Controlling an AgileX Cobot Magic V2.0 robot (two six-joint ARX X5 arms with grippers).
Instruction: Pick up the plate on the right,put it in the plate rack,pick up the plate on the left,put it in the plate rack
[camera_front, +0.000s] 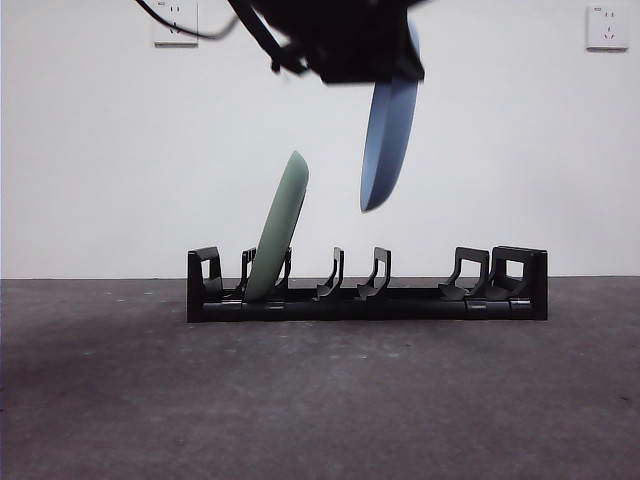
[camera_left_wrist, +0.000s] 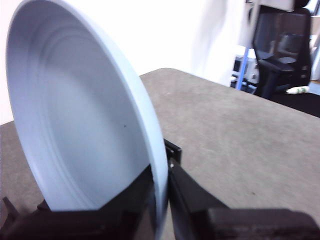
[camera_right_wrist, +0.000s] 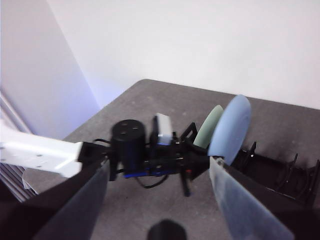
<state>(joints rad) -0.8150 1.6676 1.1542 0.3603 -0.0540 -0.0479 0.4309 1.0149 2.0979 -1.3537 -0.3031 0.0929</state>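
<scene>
1. Plates in two places: a green plate (camera_front: 277, 228) leans in the rack (camera_front: 367, 290) between dividers near one end, while a blue plate (camera_front: 390, 140) hangs in the air above the rack's middle, tilted and clear of the dividers.
2. The left gripper (camera_left_wrist: 161, 200) is clamped on the blue plate's rim, one jaw on each face; its wrist view shows the plate's pale inner face close up, and the grey table (camera_left_wrist: 240, 130) beyond.
3. The front view shows that arm only as a dark mass cut off at the top edge, hiding the plate's upper rim.
4. The right gripper (camera_right_wrist: 159, 180) waits well back with its jaws spread and holding nothing; its wrist view shows the left arm, both plates and the rack together.
5. The rack's far end is cut off there, and the picture is blurred.
</scene>
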